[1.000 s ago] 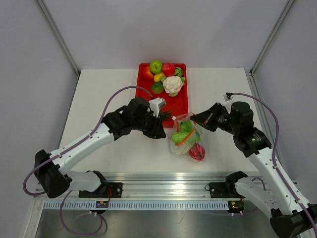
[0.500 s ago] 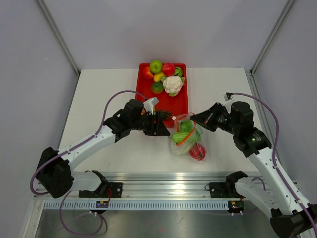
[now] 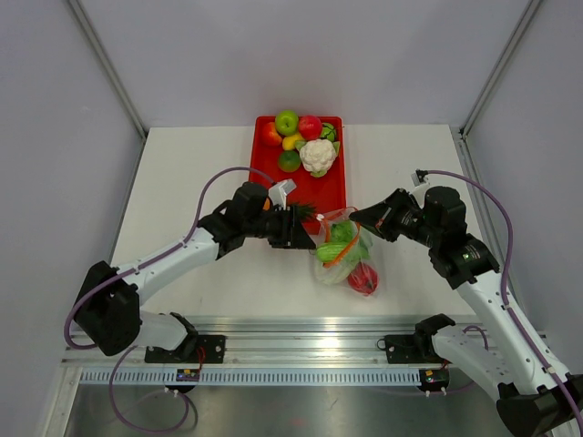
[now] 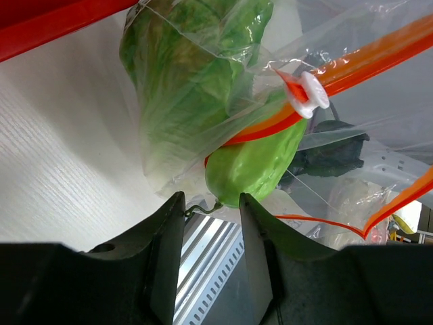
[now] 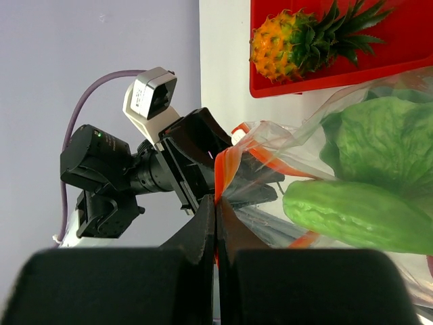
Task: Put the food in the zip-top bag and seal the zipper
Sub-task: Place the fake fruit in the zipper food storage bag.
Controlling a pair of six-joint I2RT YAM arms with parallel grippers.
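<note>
A white surface (image 3: 200, 173) holds a clear zip-top bag (image 3: 339, 262), which lies near the middle, just in front of a red tray (image 3: 332, 193). Inside the bag a leafy green lettuce (image 3: 353, 233) sits at the far end. A short green cucumber piece (image 3: 333, 252) lies across the middle. A red tomato (image 3: 363, 279) sits at the near right end.

The left tool (image 3: 308, 241) reaches in from the left and stops at the bag's left side. In its wrist view its fingers (image 4: 166, 250) are spread apart and hold nothing. The cucumber's tip is just beyond them. An orange-red zipper (image 4: 379, 57) with a white slider (image 4: 308, 91) crosses the plastic above the cucumber.

The right tool (image 3: 355, 218) comes from the right, at the bag's far edge. Its wrist view shows it clenched tight on the plastic at the orange-red strip, holding that edge up.

A white cauliflower (image 3: 318, 155) and round fruits fill the far end of the tray. An orange pineapple (image 5: 291, 40) lies at the tray's near end.
</note>
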